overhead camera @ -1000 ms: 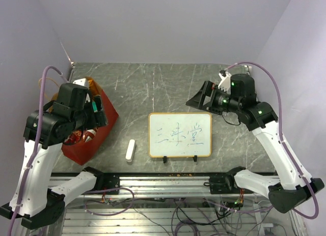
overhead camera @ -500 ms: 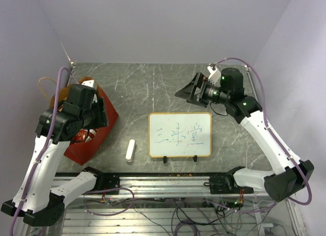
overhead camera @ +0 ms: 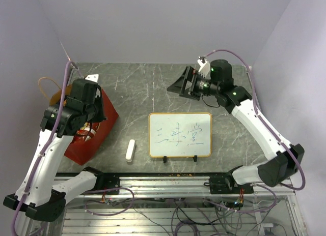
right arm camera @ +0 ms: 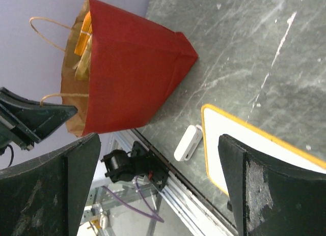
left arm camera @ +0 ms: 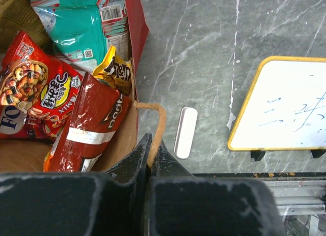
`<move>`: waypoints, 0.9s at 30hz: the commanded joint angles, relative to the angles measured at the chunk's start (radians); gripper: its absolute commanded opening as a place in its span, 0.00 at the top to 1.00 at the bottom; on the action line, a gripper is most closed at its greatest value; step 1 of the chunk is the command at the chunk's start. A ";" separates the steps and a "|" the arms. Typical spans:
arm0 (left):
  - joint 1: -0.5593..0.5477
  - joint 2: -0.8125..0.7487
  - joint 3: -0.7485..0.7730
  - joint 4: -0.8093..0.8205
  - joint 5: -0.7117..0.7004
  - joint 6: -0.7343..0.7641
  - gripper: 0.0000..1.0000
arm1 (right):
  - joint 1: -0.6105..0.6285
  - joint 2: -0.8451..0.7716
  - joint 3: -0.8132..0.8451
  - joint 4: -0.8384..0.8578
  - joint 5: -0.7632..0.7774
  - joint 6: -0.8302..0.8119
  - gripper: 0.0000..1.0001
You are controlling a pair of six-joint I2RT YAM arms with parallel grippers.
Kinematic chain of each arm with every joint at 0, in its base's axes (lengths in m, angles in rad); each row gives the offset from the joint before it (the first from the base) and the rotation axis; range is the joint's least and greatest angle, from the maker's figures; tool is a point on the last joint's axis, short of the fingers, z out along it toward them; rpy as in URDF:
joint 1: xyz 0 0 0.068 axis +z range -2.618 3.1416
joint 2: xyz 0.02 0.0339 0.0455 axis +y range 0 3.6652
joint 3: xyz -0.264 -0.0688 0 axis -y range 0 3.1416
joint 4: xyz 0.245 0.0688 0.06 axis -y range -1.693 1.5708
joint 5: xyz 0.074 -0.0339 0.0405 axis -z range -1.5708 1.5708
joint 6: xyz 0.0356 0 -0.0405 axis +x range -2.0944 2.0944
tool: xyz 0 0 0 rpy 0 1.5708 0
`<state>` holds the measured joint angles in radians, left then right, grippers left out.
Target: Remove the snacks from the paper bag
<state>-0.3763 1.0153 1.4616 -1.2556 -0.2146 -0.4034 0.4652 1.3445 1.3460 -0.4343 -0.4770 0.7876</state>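
Nothing is out yet. The paper bag (overhead camera: 84, 150) sits at the left of the top view, and every one of the snacks (left arm camera: 76, 27) that shows is inside it: teal at the upper left of the left wrist view, with red, dark red and a small yellow one below. The left arm bends over the bag, the left gripper (left arm camera: 153, 147) pinched together on the bag's twine handle (left arm camera: 161, 121). The right gripper (overhead camera: 178, 86) hangs at upper centre of the top view, jaws wide apart and empty, aimed toward the bag.
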 commanded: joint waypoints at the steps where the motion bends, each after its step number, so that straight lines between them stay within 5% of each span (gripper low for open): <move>1: 0.007 0.021 0.039 0.089 -0.009 -0.065 0.93 | 0.019 0.108 0.148 -0.040 -0.005 -0.097 0.00; 12: 0.008 0.245 0.117 0.271 0.080 -0.171 0.93 | 0.055 0.272 0.323 -0.140 -0.033 -0.269 0.00; 24: 0.061 0.433 0.246 0.447 0.238 -0.254 0.93 | 0.058 0.443 0.507 -0.170 -0.095 -0.280 0.00; 27: 0.074 0.420 0.218 0.499 0.298 -0.266 0.78 | 0.083 0.452 0.507 -0.139 -0.087 -0.274 0.00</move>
<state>-0.3199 1.4567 1.6630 -0.9039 -0.0326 -0.6304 0.5236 1.7821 1.8240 -0.5880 -0.5392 0.5198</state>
